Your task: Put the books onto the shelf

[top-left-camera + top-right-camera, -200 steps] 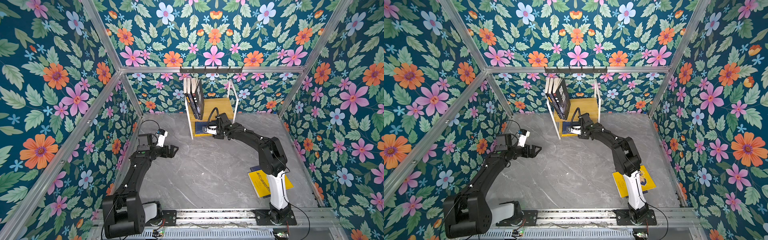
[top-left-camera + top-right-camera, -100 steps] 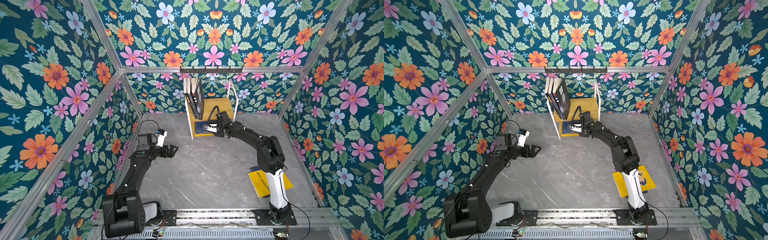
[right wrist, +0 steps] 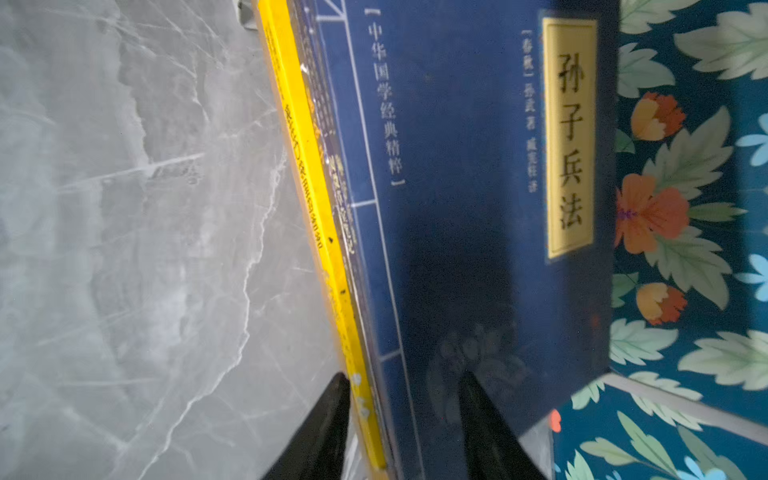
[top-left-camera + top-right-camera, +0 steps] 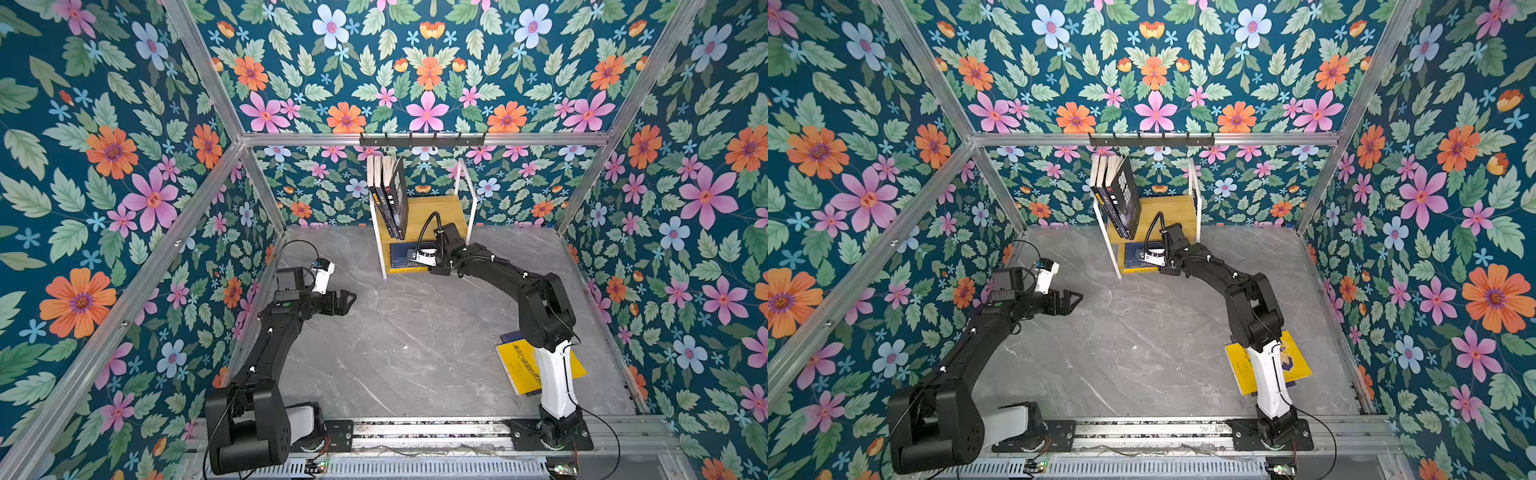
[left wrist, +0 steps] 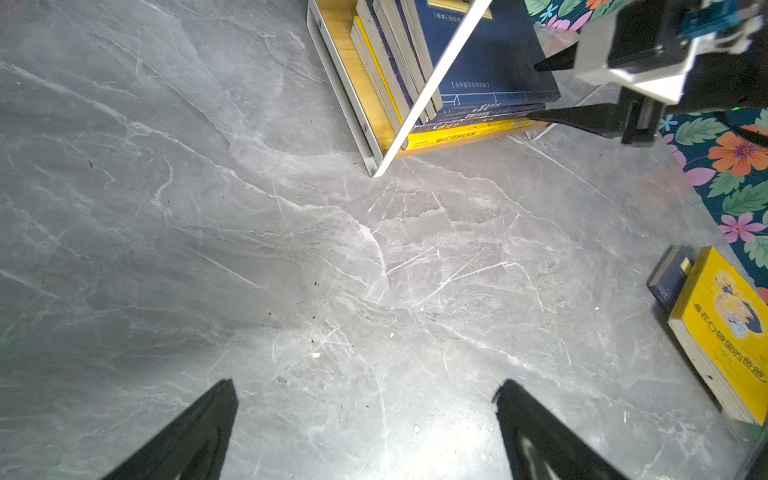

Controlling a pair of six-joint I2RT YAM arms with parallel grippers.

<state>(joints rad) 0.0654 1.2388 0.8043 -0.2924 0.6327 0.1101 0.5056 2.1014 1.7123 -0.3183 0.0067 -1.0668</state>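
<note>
The shelf (image 4: 436, 212) (image 4: 1167, 212) stands at the back wall. Several dark books (image 4: 390, 195) (image 4: 1119, 195) lean upright on its upper board. A flat stack of books (image 4: 401, 257) (image 4: 1136, 253) lies on the lower board, navy (image 3: 457, 166) on top and yellow (image 3: 307, 174) lowest. My right gripper (image 4: 411, 259) (image 4: 1144, 257) (image 3: 403, 374) (image 5: 534, 91) is open astride the stack's near edge. One finger lies beside the yellow book, the other over the navy cover. Left of centre, my left gripper (image 4: 347, 301) (image 4: 1073, 301) (image 5: 365, 386) hangs open and empty over the floor.
A yellow book (image 4: 515, 365) (image 4: 1291, 361) (image 5: 727, 328) lies on a dark one (image 5: 669, 280) on the grey floor, partly under my right arm's base. A black hook rail (image 4: 422, 140) runs above the shelf. Flowered walls close in three sides.
My right gripper has shifted only slightly at the lower board, staying at the stack. The left arm has not moved.
</note>
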